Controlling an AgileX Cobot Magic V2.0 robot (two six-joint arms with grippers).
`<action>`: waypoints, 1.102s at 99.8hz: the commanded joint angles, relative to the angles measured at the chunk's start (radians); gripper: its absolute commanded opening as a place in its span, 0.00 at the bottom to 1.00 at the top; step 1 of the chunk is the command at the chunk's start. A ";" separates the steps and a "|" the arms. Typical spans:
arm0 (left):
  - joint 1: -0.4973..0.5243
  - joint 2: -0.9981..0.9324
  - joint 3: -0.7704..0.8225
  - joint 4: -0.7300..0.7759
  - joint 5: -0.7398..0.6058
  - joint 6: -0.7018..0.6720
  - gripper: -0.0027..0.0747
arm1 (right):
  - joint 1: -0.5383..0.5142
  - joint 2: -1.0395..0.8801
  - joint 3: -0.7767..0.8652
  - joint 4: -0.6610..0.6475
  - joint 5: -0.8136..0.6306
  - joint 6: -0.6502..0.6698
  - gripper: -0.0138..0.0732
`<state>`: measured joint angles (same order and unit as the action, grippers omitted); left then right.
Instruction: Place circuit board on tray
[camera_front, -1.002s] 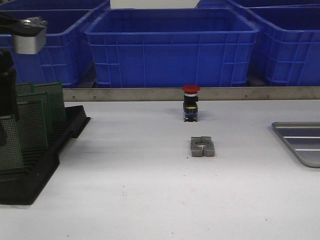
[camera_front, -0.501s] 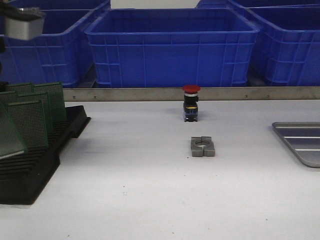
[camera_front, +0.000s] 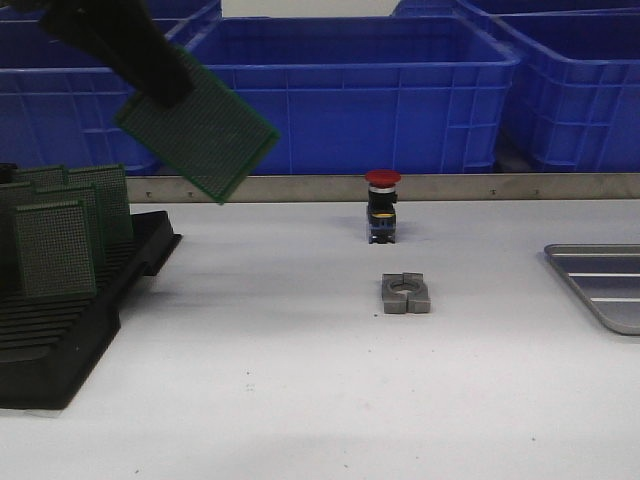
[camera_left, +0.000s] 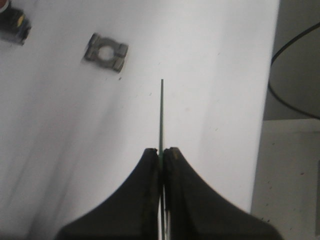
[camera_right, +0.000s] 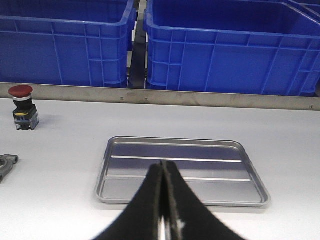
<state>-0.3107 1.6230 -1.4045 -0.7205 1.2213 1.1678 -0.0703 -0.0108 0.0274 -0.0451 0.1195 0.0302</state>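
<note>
My left gripper (camera_front: 160, 88) is shut on a green circuit board (camera_front: 200, 135) and holds it high in the air, tilted, above the table's left part in the front view. In the left wrist view the board (camera_left: 161, 115) shows edge-on between the closed fingers (camera_left: 145, 170). The silver-grey metal tray (camera_front: 600, 285) lies at the table's right edge, partly cut off. It shows whole in the right wrist view (camera_right: 120, 192), where my right gripper (camera_right: 163, 164) is shut and empty in front of it. The right gripper is out of the front view.
A black slotted rack (camera_front: 60, 330) with several upright green boards (camera_front: 55, 245) stands at the left. A red-capped push button (camera_front: 381, 205) and a grey metal clamp block (camera_front: 405, 294) sit mid-table. Big blue bins (camera_front: 340, 90) line the back behind a metal rail.
My left gripper has lifted a circuit board out of the rack and carried it up and to the right. The rack holds one board fewer at its front.
</note>
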 joint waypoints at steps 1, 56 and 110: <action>-0.044 -0.045 -0.027 -0.121 0.062 -0.011 0.01 | -0.005 -0.022 -0.001 -0.012 -0.074 -0.001 0.09; -0.190 -0.045 -0.027 -0.138 0.062 -0.011 0.01 | -0.005 -0.022 -0.001 -0.012 -0.086 -0.001 0.09; -0.190 -0.045 -0.027 -0.138 0.061 -0.011 0.01 | 0.000 0.265 -0.392 0.068 0.469 0.010 0.09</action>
<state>-0.4929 1.6230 -1.4045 -0.7978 1.2219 1.1660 -0.0703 0.1527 -0.2835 0.0192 0.5600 0.0438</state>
